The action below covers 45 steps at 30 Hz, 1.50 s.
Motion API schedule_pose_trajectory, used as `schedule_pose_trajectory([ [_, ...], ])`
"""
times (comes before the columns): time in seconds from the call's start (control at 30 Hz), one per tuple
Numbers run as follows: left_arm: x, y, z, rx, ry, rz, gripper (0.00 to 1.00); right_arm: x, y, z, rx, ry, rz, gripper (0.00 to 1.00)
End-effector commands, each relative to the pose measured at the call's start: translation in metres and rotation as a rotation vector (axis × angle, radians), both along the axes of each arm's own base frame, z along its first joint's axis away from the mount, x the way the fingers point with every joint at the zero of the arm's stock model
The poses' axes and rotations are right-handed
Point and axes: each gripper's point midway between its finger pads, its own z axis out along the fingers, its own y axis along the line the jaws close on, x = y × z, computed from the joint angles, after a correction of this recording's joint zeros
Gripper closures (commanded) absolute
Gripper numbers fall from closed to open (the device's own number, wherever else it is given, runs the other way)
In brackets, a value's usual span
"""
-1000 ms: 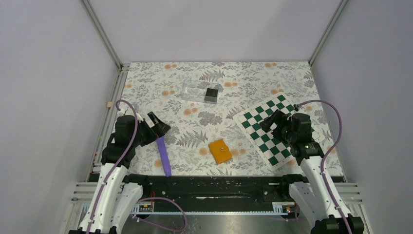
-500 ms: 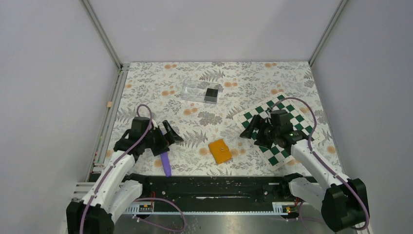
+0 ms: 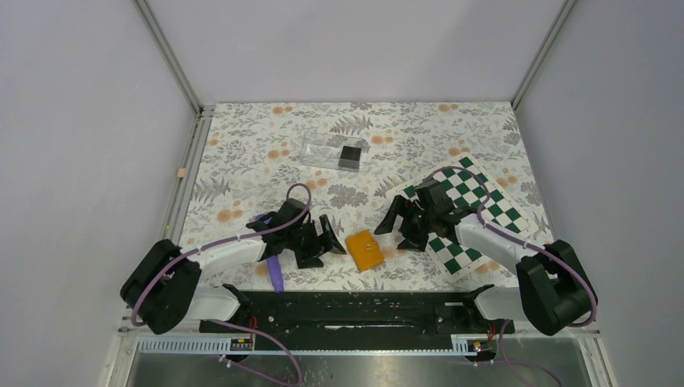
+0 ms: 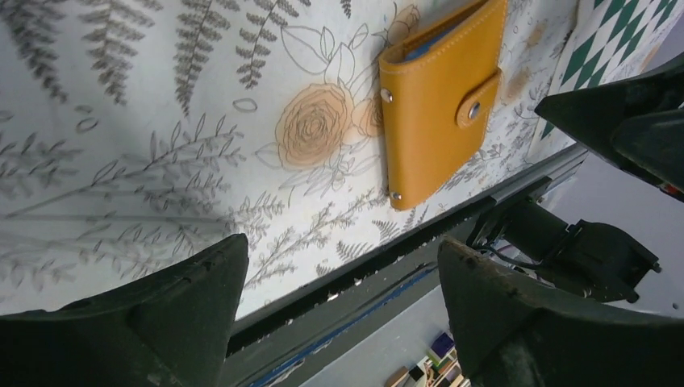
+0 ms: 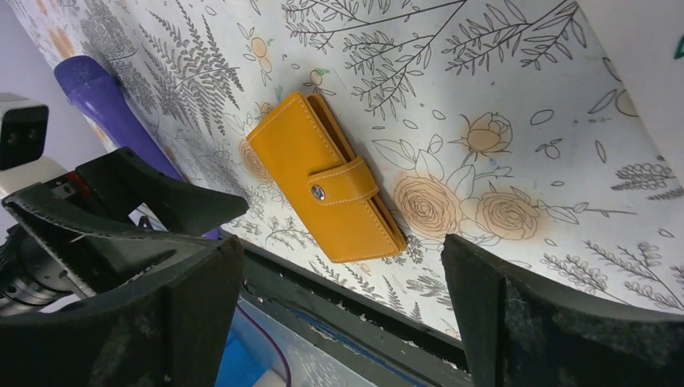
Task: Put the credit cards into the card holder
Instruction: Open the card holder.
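Top view: left arm stretches low toward table centre, left gripper [image 3: 329,240] wide open just left of card holder [image 3: 364,250]. Right arm reaches in low from chessboard mat [image 3: 472,211], right gripper [image 3: 397,230] fingers spread, just right of holder. Dark square, seemingly credit card [image 3: 350,155], sits in clear box [image 3: 329,151] well beyond.

Left wrist: holder snapped shut, flat on floral cloth [image 4: 161,145], ahead of parted fingers [image 4: 161,322].

Right wrist: same holder between spread fingers [image 5: 532,322], untouched.

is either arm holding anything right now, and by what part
Nothing is held. The left gripper and right gripper are both open and empty. The orange wallet lies closed between them, untouched.
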Motion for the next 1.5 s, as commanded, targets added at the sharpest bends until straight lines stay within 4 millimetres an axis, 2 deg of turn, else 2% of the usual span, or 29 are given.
schedule_pose_trajectory([
  [0.0, 0.026, -0.039, 0.021, -0.12, -0.072, 0.008, 0.16, 0.003, 0.015, -0.001, 0.037, 0.034, 0.006, 0.01],
  [0.2, 0.03, -0.047, 0.002, -0.084, -0.039, 0.025, 0.26, -0.003, 0.032, -0.015, -0.023, 0.125, 0.051, 0.14],
  [0.4, 0.037, -0.046, -0.009, -0.051, -0.039, 0.061, 0.35, -0.008, 0.057, -0.023, -0.049, 0.156, 0.091, 0.16],
  [0.67, 0.043, -0.028, -0.016, 0.076, -0.067, 0.073, 0.43, -0.023, 0.1, -0.023, -0.014, 0.155, 0.194, 0.27],
  [0.83, 0.046, 0.002, -0.012, 0.252, -0.118, 0.064, 0.4, -0.022, 0.106, -0.02, -0.013, 0.119, 0.217, 0.26],
  [0.97, 0.043, 0.014, -0.01, 0.318, -0.136, 0.03, 0.36, -0.023, 0.108, -0.021, -0.077, 0.098, 0.256, 0.23],
  [1.13, 0.04, 0.006, -0.01, 0.265, -0.141, 0.007, 0.36, -0.016, 0.093, -0.025, -0.19, 0.076, 0.237, 0.23],
  [1.27, 0.039, -0.004, -0.014, 0.198, -0.126, 0.006, 0.37, -0.01, 0.089, -0.026, -0.241, 0.061, 0.251, 0.26],
  [1.37, 0.038, -0.004, -0.018, 0.178, -0.109, 0.009, 0.41, -0.009, 0.098, -0.03, -0.229, 0.068, 0.283, 0.35],
  [1.47, 0.036, 0.003, -0.02, 0.181, -0.099, 0.032, 0.42, -0.013, 0.114, -0.032, -0.204, 0.069, 0.345, 0.44],
])
